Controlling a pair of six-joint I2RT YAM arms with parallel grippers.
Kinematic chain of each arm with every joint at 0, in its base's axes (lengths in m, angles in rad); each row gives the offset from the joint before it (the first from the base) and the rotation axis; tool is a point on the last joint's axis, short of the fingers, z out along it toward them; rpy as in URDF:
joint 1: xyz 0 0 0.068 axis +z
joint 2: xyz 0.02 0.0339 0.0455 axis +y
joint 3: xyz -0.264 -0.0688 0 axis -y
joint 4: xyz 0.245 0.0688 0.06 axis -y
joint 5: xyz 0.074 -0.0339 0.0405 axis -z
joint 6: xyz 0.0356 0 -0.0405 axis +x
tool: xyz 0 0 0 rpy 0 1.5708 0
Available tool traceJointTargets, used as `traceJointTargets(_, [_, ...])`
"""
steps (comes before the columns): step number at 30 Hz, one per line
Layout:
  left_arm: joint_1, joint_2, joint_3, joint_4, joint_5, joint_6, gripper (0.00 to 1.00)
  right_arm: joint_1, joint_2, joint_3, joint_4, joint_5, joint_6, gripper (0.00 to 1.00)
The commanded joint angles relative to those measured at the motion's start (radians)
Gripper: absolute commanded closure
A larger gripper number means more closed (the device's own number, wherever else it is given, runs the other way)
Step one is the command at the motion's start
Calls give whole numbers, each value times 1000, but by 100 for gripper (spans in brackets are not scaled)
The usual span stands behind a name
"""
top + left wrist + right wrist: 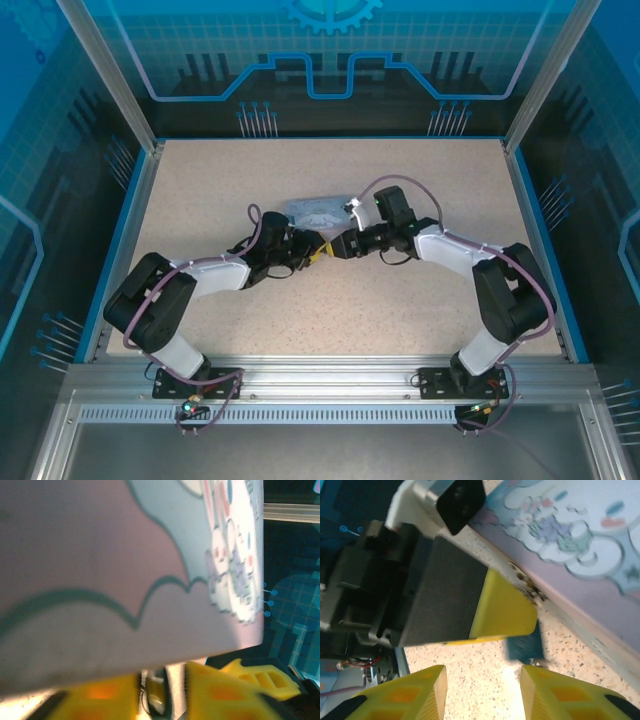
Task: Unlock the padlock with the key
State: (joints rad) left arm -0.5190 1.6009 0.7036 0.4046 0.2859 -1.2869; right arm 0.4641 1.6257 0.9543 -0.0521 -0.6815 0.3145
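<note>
The small bluish padlock is blurred, up off the table, at the tip of my left gripper's yellow finger. In the left wrist view a dark shiny object, probably the padlock, sits in the gap of my left gripper. Table shows between that object and one finger, so the jaws are apart. My right gripper stands open over bare table with nothing in it, just short of the padlock. A small speckled metal bit rests against the tin's edge; I cannot tell if it is the key. Both grippers meet tip to tip.
The pastel tin with a white cartoon figure lies just behind both grippers, very close above the left fingers and beside the padlock. Speckled table spreads around, bounded by blue walls.
</note>
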Motion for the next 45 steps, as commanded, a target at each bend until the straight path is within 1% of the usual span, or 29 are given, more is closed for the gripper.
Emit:
traceJointTargets(1, [2,-27,-13,-48,8,54,41,-7,-48,-68,96,11,96,55])
traceJointTargets(2, [2,-45,-14,-74,6,68,32,-6,-51,-98,129,24,130,55])
traceJointTargets(3, [2,-66,-11,-105,1,84,25,-1,-53,-114,144,42,154,55])
traceJointTargets(6, [4,-134,-4,-203,-13,125,12,29,-58,-131,157,92,194,55])
traceJointTargets(9, [12,-204,6,-295,-40,165,5,70,-55,-138,155,144,215,55])
traceJointTargets(12, [39,-251,39,-384,-64,219,2,84,-22,-137,170,210,244,55])
traceJointTargets(15, [68,-256,101,-478,-84,282,1,81,21,-102,161,284,245,54])
traceJointTargets(22, [116,-203,237,-600,-107,390,1,60,139,41,118,332,195,55])
traceJointTargets(24, [126,-175,268,-620,-108,409,1,59,140,30,141,322,195,55])
traceJointTargets(27, [143,-126,302,-628,-99,417,1,73,129,-40,202,329,201,55])
traceJointTargets(30, [154,-85,330,-624,-89,422,1,77,126,-141,312,331,227,54])
traceJointTargets(33, [161,-55,358,-627,-81,429,1,79,142,-187,382,332,230,54])
traceJointTargets(37, [175,-37,379,-626,-72,432,1,93,165,-186,393,347,193,55])
traceJointTargets(41, [192,-28,385,-611,-57,425,1,118,190,-143,344,395,125,54])
traceJointTargets(45, [200,-15,395,-605,-46,426,1,120,239,-107,350,400,108,55])
